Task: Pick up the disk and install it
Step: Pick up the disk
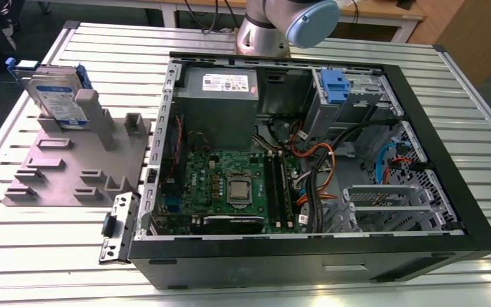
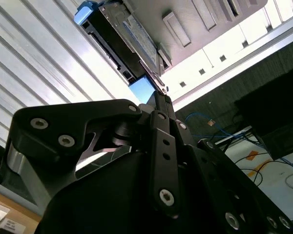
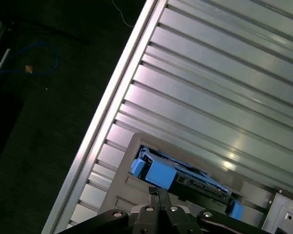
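1 disk (image 1: 55,96) is your target, and it stands on edge in a slot of the grey stand (image 1: 66,169). That stand lies on the slatted table (image 1: 41,262) just beside the case (image 1: 450,249), on the exterior view's left of it. The disk sits at the end of the stand that is level with the case's grey box (image 1: 220,105). Its white-and-blue label shows, and its blue frame wraps the edges. 1 grey post (image 1: 87,109) of the stand rises between the disk and the case, just beside the disk.

Your case lies on its side with the inside exposed. You can see a green board (image 1: 228,182) in the middle and the grey box above it. A blue clip (image 1: 335,86) sits in the bay at the far corner, and orange cables (image 1: 314,157) run between them. The arm (image 1: 267,29) rises from the table just past the case's far wall.

Your claw (image 3: 158,194) appears in both wrist views. Its 2 black fingers (image 3: 152,201) are pressed together at the tips with nothing between them. In the first wrist view the tips point at the blue end of the disk (image 3: 158,173), which you see edge-on in the stand. In the second wrist view the claw (image 2: 159,95) lines up with the disk's (image 2: 129,44) lower corner. The disk is not gripped. I cannot tell from these views how much gap lies between tips and disk.
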Robot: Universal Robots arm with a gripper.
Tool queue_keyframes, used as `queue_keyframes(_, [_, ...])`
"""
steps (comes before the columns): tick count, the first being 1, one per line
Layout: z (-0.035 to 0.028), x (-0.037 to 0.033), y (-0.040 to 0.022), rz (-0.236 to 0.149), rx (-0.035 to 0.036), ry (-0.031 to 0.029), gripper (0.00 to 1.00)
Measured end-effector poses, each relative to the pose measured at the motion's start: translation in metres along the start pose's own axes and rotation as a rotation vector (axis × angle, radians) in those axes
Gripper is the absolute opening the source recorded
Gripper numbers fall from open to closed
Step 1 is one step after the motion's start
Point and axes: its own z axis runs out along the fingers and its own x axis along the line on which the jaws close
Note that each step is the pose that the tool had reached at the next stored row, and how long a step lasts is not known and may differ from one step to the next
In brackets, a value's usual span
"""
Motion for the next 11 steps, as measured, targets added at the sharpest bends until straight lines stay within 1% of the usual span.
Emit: queue_keyframes(11, [0.0, 0.0, 0.0, -0.008, -0.0001, 0.0003, 0.11])
